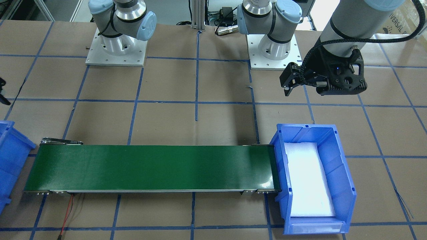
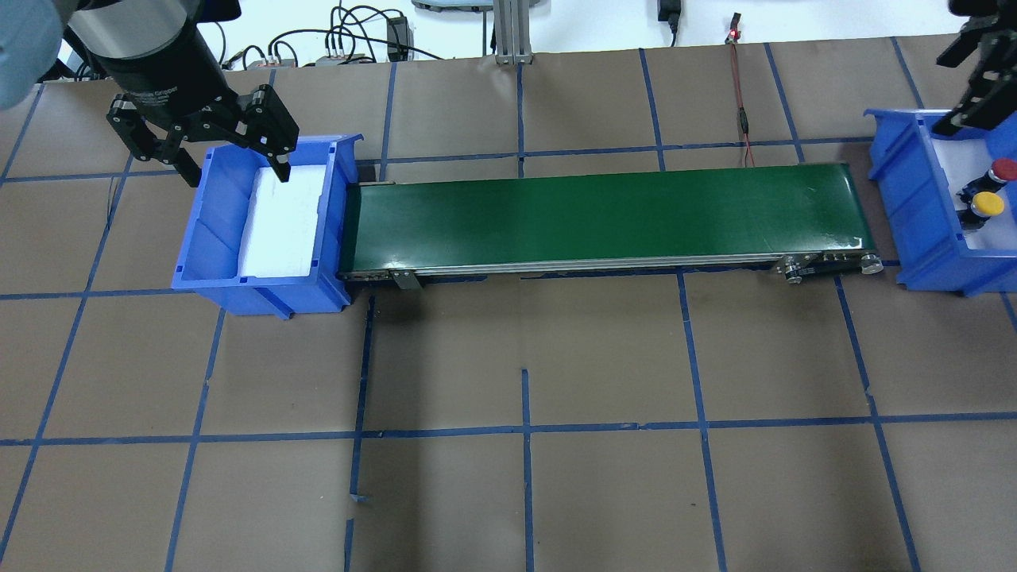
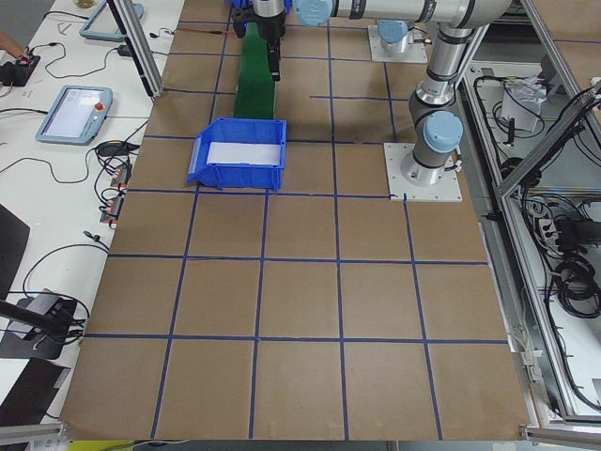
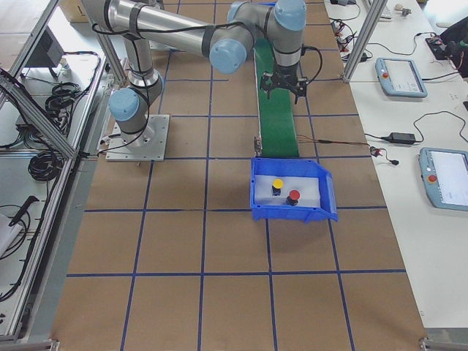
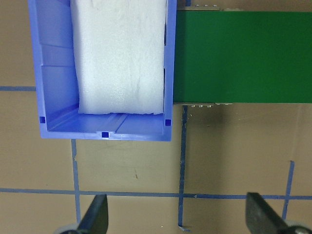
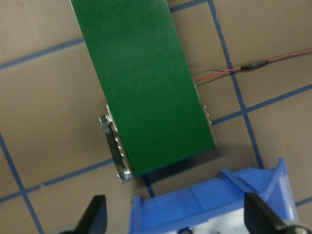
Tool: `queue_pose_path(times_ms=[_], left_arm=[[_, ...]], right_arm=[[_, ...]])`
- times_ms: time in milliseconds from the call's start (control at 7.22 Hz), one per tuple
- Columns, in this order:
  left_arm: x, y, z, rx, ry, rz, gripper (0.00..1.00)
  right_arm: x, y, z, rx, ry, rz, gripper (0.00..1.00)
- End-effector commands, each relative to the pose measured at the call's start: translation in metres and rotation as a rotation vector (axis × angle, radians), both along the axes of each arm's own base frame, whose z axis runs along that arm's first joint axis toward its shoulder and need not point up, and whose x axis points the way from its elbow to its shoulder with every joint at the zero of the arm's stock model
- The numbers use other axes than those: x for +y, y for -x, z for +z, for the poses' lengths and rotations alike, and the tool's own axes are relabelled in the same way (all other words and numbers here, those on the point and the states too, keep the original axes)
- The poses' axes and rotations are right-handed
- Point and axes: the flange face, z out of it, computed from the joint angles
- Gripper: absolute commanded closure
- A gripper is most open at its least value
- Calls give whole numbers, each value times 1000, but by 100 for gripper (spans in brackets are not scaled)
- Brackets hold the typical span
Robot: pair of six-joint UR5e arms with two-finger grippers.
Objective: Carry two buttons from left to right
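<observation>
the red button and yellow button lay side by side in the right blue bin, near the right pincer, spread wide and empty, while the left pincer, likewise wide and empty, hung well apart across the green conveyor belt by the left blue bin.

The brown paper-covered desk bears a blue tape grid. Near the black left gripper, a blue plastic bin is lined white; the conveyor belt is dark green. The red-capped push-button and yellow-capped push-button have dark bodies.
</observation>
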Motion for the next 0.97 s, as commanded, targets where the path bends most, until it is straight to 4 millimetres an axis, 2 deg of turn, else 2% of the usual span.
queue_pose_path(times_ms=[0, 277, 554, 830], left_arm=[[0, 0, 0, 0, -1, 0, 0], [0, 0, 0, 0, -1, 0, 0], [0, 0, 0, 0, -1, 0, 0], [0, 0, 0, -1, -3, 0, 0]], right_arm=[[10, -78, -4, -50, -77, -408, 0], [20, -143, -14, -32, -118, -726, 2], [20, -150, -10, -23, -96, -987, 0], [21, -186, -7, -42, -62, -1012, 0]])
